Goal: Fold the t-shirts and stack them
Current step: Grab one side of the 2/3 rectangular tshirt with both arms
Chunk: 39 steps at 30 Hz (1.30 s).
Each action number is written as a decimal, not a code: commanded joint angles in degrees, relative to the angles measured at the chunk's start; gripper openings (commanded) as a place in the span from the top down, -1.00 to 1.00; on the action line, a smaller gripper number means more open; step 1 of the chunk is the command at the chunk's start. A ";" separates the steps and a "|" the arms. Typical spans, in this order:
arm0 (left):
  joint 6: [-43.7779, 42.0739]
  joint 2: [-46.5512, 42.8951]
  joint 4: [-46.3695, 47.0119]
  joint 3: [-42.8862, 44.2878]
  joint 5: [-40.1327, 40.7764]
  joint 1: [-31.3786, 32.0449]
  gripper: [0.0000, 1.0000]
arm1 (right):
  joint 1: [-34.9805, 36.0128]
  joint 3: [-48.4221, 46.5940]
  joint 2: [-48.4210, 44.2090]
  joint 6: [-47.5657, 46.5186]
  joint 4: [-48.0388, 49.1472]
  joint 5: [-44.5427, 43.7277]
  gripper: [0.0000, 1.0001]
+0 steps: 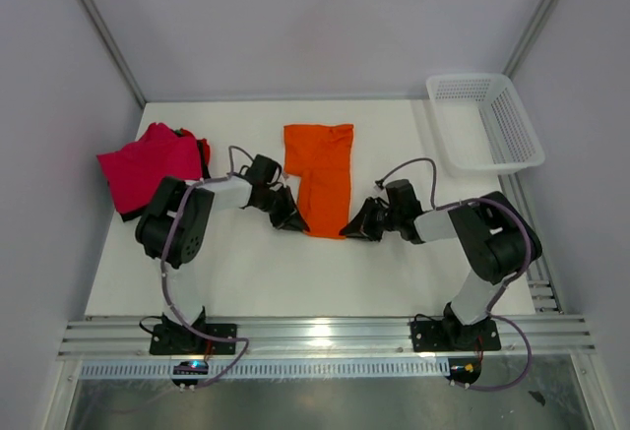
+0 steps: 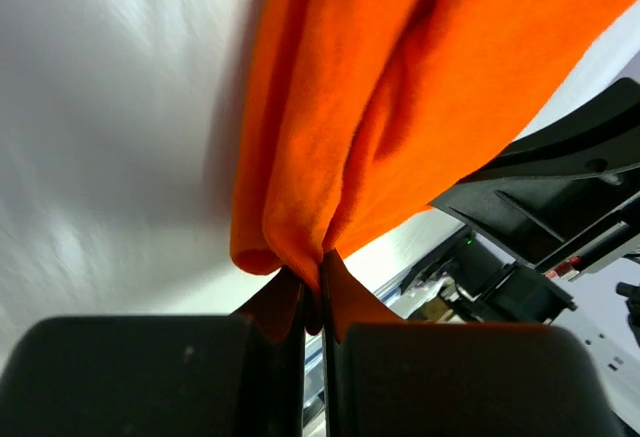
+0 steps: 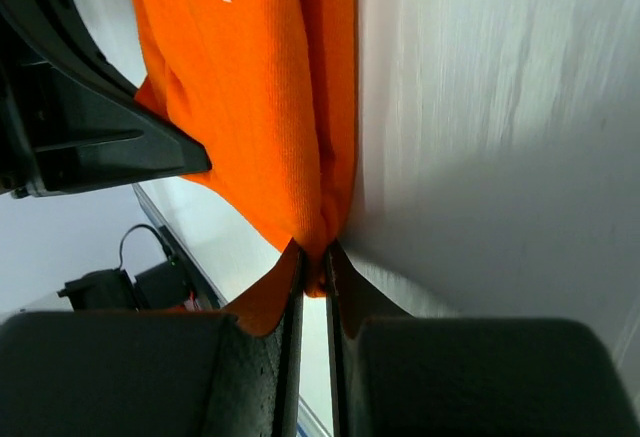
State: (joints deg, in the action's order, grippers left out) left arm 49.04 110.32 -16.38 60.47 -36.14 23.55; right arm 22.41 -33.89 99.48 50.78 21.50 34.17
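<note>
An orange t-shirt point(image 1: 320, 176) lies folded into a long strip in the middle of the white table point(image 1: 246, 273). My left gripper point(image 1: 291, 219) is shut on its near left corner; the left wrist view shows the orange t-shirt point(image 2: 400, 97) pinched between the fingertips of the left gripper point(image 2: 321, 275). My right gripper point(image 1: 352, 230) is shut on the near right corner, and in the right wrist view the cloth point(image 3: 260, 87) is clamped in the right gripper point(image 3: 315, 269). A magenta-pink t-shirt point(image 1: 148, 166) is heaped at the left, over a black t-shirt point(image 1: 204, 153) whose edge shows.
A white mesh basket point(image 1: 484, 123) stands at the back right of the table. Metal rails point(image 1: 325, 335) run along the near edge by the arm bases. Grey walls close in the left, right and back sides.
</note>
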 commanded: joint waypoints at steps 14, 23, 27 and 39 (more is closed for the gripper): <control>0.01 -16.97 -18.42 4.39 8.36 6.77 1.00 | 5.62 5.85 -26.07 -6.22 -26.32 -4.64 0.90; -2.80 -12.33 -22.54 13.95 9.16 6.68 1.00 | 5.62 -2.92 -24.52 -8.42 -30.20 -6.93 0.91; -5.09 -8.11 -26.24 21.52 10.03 6.60 1.00 | 5.54 -9.52 -20.56 -10.17 -31.16 -7.80 0.91; -10.62 4.10 -38.01 46.48 11.00 2.30 1.00 | -0.08 -30.77 -7.12 -16.59 -36.43 -7.98 0.91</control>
State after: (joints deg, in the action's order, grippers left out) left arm 41.12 112.64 -49.95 101.73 -25.12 27.81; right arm 24.29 -59.11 90.54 37.17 -13.41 26.96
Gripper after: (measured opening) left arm 0.022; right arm 0.132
